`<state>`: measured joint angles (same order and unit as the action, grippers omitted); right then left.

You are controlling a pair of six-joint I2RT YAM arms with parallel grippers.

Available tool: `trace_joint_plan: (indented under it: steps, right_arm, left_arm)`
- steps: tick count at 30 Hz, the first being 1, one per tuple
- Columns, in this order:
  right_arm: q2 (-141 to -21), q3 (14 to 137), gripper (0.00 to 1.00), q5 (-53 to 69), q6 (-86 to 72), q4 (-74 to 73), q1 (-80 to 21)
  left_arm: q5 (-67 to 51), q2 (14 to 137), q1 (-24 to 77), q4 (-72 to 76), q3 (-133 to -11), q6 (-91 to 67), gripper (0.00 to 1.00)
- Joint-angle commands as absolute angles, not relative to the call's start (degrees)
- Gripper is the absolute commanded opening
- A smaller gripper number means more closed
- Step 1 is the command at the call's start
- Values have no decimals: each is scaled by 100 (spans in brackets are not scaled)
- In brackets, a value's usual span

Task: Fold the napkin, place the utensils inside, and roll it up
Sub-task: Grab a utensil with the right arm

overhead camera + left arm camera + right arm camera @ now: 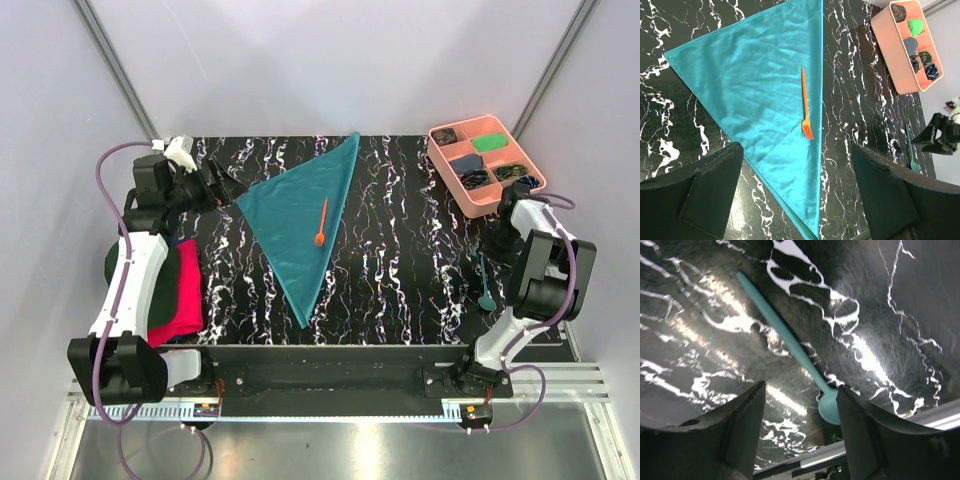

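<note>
left hand: released, black fingers spread wide with nothing between them.
teal satin napkin: folded to a triangle, flat on the black white-veined marble surface. its left corner lies just ahead of the left hand. its near tip is cut off by the lower edge of the left wrist view.
slim orange plastic fork: on the napkin, ahead of the left hand, prongs toward it.
right hand: released, low over the surface.
slim teal plastic spoon: on the bare surface ahead of the right hand, its bowl partly behind one finger; touching or not, cannot tell.
pink compartment tray: beyond the right hand, contents too small to make out.
pink-red cloth: partly hidden under the left arm.
</note>
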<state>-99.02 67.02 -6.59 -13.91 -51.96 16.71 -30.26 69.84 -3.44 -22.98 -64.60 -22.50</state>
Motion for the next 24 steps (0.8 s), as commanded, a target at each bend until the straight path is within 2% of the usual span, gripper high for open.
trace_joint_plan:
  steps: [1,10,18,24]
  right_arm:
    - [-10177,6750,64,-774,-1134,-4983,1723]
    - [-10775,6996,48,-458,-984,-5001,1731]
    - [-10934,6777,34,430,-1160,-4624,1679]
    - [-10846,6601,26,492,-1397,-4535,1117]
  left_arm:
    - [-3208,6935,-343,-2013,-6469,-2267,92]
    - [-3217,6926,-343,-2013,-6469,-2268,92]
    - [-3234,6961,-343,-2004,-6469,-2276,92]
    - [-3296,6996,-343,-1978,-6451,-2320,92]
